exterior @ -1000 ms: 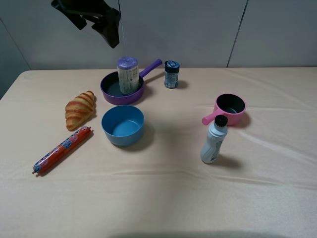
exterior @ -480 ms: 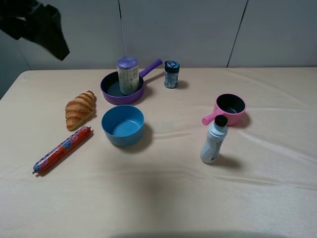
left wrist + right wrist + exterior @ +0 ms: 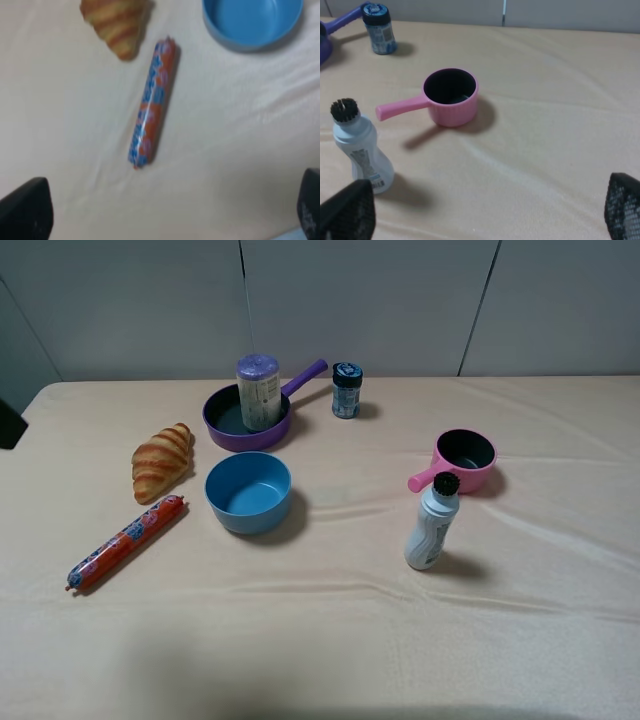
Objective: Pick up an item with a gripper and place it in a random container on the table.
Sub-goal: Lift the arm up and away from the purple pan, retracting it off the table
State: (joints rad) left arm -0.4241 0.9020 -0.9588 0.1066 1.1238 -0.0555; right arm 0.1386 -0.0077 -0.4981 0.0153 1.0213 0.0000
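Observation:
The tall clear jar (image 3: 258, 390) with a purple lid stands upright inside the purple frying pan (image 3: 225, 425) at the back of the table (image 3: 330, 630). No gripper touches it. My left gripper (image 3: 167, 210) is open and empty; its two black fingertips (image 3: 25, 210) stand wide apart above the cloth near the sausage (image 3: 152, 102). Only a dark bit of the left arm (image 3: 8, 425) shows at the exterior view's left edge. My right gripper (image 3: 485, 210) is open and empty, out of the exterior view. The pan's handle (image 3: 345, 20) shows in the right wrist view.
A croissant (image 3: 162, 460), a wrapped sausage (image 3: 125, 542) and a blue bowl (image 3: 248, 492) lie left of centre. A small dark-capped blue jar (image 3: 346, 390) stands right of the pan. A pink saucepan (image 3: 462, 460) and a white squeeze bottle (image 3: 432, 522) stand at the right.
My left arm has swung from above the pan to the left and down, almost out of the exterior view. The jar stays standing in the pan.

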